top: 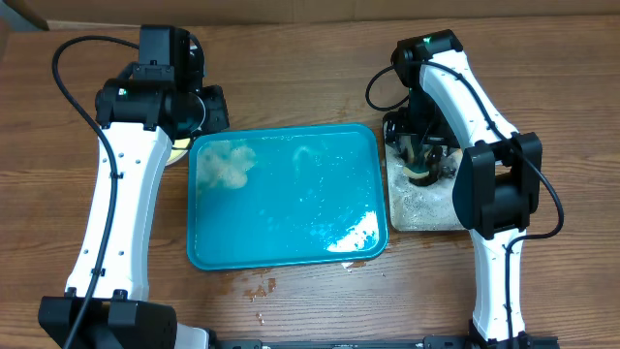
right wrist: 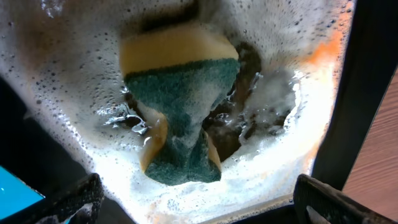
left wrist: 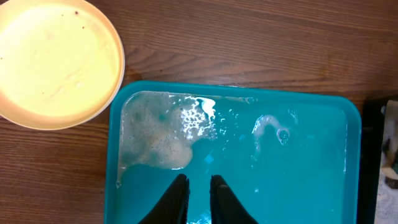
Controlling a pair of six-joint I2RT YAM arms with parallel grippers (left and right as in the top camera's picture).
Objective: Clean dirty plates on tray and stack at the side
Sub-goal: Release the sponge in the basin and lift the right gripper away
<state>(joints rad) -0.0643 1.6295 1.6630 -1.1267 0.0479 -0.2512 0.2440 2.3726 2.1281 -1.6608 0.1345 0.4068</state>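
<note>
A pale yellow plate (left wrist: 56, 62) with a few tiny brown specks rests on the wooden table, just off the tray's corner. In the overhead view only its edge (top: 177, 152) shows beside the left arm. The teal tray (top: 291, 242) lies mid-table, wet, holding no plate, with a foam patch (left wrist: 158, 134) near one corner. My left gripper (left wrist: 199, 198) hangs over the tray, its fingers a narrow gap apart with nothing between them. My right gripper (right wrist: 199, 202) stands wide open over a yellow-and-green sponge (right wrist: 180, 112), which lies loose in foam.
A black tray (top: 418, 208) of foamy water sits right of the teal tray, under the right arm; its dark rim (right wrist: 348, 93) shows in the right wrist view. Water drops (top: 260, 288) spot the table at the teal tray's front edge.
</note>
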